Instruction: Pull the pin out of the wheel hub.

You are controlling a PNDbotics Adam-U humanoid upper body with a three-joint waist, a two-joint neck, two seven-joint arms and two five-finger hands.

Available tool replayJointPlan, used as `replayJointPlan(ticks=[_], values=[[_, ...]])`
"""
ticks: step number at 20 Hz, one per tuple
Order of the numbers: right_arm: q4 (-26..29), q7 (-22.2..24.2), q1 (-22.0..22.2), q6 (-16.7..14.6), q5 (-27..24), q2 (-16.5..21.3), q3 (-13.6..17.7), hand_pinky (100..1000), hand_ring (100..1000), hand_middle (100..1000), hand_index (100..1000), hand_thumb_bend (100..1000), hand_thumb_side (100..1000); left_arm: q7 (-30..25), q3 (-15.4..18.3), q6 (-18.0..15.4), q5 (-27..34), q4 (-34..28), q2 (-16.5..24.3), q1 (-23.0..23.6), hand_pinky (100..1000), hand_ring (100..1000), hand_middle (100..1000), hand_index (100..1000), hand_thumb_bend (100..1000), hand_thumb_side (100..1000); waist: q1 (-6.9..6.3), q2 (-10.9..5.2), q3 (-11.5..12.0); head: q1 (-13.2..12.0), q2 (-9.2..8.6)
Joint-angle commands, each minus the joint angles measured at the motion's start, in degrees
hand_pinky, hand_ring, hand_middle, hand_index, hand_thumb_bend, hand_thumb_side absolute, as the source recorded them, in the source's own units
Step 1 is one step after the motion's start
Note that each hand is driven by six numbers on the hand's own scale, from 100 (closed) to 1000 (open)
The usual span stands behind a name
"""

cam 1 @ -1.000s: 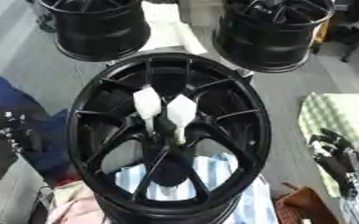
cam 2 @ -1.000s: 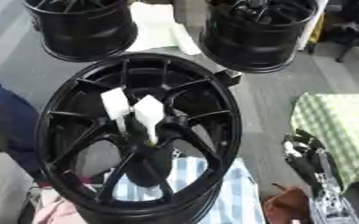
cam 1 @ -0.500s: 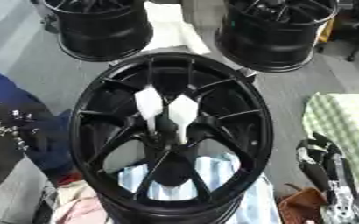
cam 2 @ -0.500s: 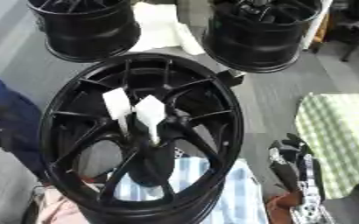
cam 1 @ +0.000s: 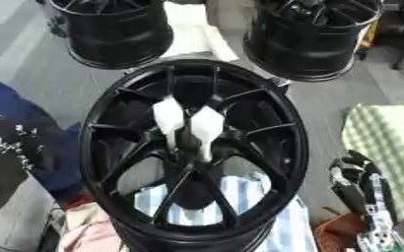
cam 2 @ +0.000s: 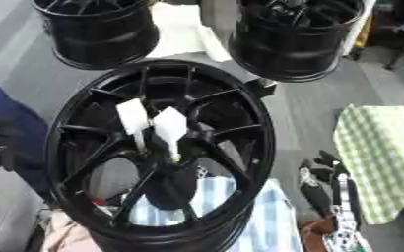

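Right hand beside the hub, pins in place

While the right hand (cam 2: 330, 192) shows at about four o'clock in the right eye view, it rests low beside the wheel hub (cam 1: 194, 150) without touching it. Its dark fingers (cam 2: 313, 183) point up toward twelve o'clock and look straight or relaxed, curled round nothing. Beneath the wrist, at five o'clock, sits something brown (cam 1: 339, 231) that cannot be made out further. Just to the hand's three o'clock side lies a green-and-white checked cloth (cam 1: 388, 147).

At nine o'clock from the hand stands the black, many-spoked wheel hub, its open face turned up and filling the middle of the view. Two white pins (cam 1: 188, 125) stand near its centre, side by side and almost touching, each with a chunky cube-shaped white head and a thin stem that runs down among the spokes. Through the spokes at six o'clock a blue-and-white striped cloth (cam 1: 240, 194) shows under the hub.

Two more black wheels stand at the far edge, one at eleven o'clock (cam 1: 115, 29) and one at one o'clock (cam 1: 313, 37), well apart from the hand. At nine o'clock a dark blue shape (cam 1: 20, 128) lies beside the hub. The left hand shows at the left edge in both views.
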State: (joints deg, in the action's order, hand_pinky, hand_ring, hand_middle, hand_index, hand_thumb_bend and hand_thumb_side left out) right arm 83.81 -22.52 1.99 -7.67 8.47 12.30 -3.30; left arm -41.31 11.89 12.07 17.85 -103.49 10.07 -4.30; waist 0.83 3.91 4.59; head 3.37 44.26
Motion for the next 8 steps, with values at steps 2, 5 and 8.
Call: replayJointPlan(ticks=[2, 5, 8], values=[[0.4, 0.2, -0.6, -0.2, 0.6, 0.6, -0.1, 741, 682, 728, 862, 155, 404, -0.3, 0.0, -0.1, -0.1, -0.8, 0.5, -0.6, 691, 419, 668, 833, 100, 1000, -0.18, -0.4, -0.1, 0.0, -0.14], [0.4, 0.2, -0.6, -0.4, 0.5, 0.6, -0.1, 741, 682, 728, 862, 157, 406, -0.3, 0.0, -0.1, 0.0, -0.8, 0.4, -0.6, 692, 418, 669, 833, 100, 1000, -0.19, -0.4, 0.0, -0.1, -0.14], [0.3, 0.3, -0.7, -0.4, 0.6, 0.6, -0.1, 740, 680, 724, 860, 150, 404, -0.3, 0.0, 0.0, 0.0, -0.8, 0.4, -0.6, 692, 420, 669, 832, 100, 1000, -0.18, -0.41, -0.1, 0.2, -0.14]])
